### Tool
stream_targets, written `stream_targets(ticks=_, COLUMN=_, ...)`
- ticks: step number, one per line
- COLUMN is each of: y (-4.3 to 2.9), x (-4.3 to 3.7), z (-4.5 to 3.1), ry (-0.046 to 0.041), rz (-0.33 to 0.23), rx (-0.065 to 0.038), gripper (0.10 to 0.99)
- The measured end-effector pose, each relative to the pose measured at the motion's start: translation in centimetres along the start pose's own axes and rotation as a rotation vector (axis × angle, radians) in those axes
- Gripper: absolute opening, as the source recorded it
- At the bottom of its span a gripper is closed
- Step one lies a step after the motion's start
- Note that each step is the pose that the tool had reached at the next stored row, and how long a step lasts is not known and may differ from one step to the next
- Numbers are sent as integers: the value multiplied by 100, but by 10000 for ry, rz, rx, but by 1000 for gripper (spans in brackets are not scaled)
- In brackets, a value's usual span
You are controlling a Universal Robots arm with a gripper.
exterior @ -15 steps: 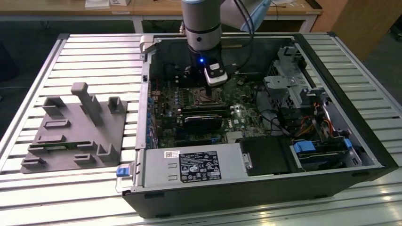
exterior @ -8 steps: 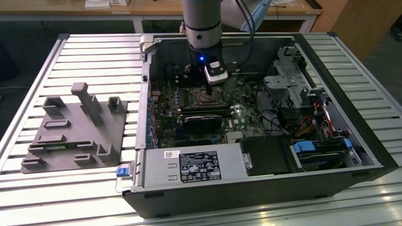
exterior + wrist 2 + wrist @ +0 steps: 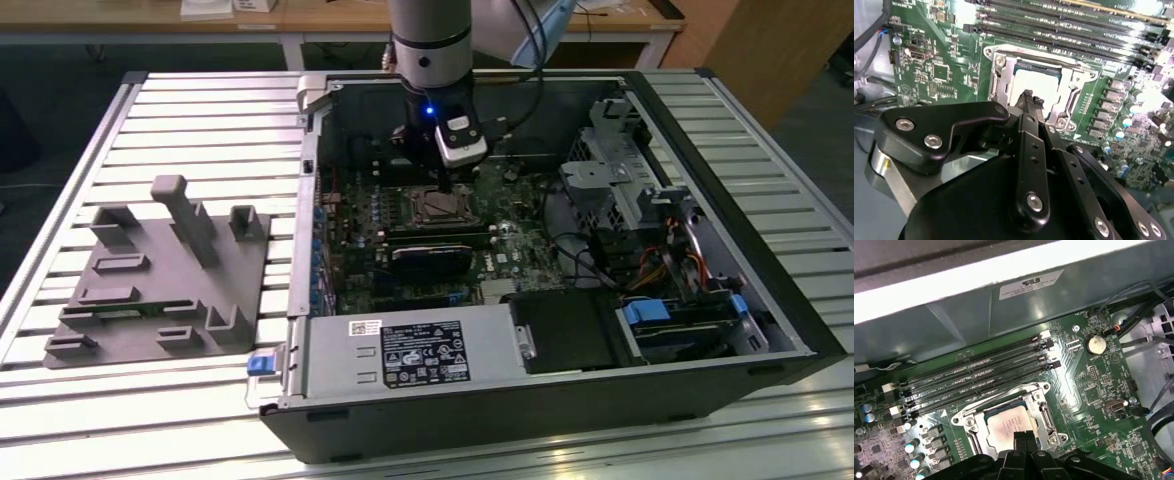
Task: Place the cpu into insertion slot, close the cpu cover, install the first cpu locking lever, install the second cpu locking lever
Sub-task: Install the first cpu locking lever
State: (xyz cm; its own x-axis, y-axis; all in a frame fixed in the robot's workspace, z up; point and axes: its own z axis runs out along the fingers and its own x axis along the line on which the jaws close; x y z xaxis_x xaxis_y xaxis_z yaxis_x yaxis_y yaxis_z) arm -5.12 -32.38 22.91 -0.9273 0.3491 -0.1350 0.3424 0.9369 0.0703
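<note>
The cpu point(image 3: 1010, 426) lies flat in the insertion slot point(image 3: 970, 424) on the green motherboard point(image 3: 1089, 390), its pale metal top showing through the window of the cpu cover point(image 3: 1004, 396), which appears folded down around it. The hand point(image 3: 1025, 438) hangs directly over the near edge of the chip with its two black fingers point(image 3: 1027, 107) pressed together, closed on nothing that can be seen; in both wrist views the tips sit just above or at the chip's edge, and whether they touch it cannot be told. Just beyond the socket run the long black memory slots point(image 3: 979, 372), and a coin cell point(image 3: 1097, 344) sits further off on the board. In the exterior view the arm point(image 3: 431, 40) reaches straight down into the open computer case point(image 3: 747, 300), which lies on the slatted bench point(image 3: 200, 110) beside a grey fixture block point(image 3: 160, 270).

The risk, as I judge it, is the closeness of the tips to the chip: a downward press off-centre could tilt it on the pins, or skid a fingertip off the frame onto the board. A lever missed at its hook would leave the frame unclamped
</note>
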Motion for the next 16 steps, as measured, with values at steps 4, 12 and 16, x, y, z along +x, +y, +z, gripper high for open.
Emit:
stream_targets(ticks=4, y=-1, x=0, z=-1, ry=5, rz=0, rx=2, gripper=106)
stream_targets(ticks=12, y=18, x=-82, z=24, ry=369, rz=7, rx=132, gripper=106)
stream_targets(ticks=16, y=16, x=-86, z=34, ry=735, rz=15, rx=271, gripper=106)
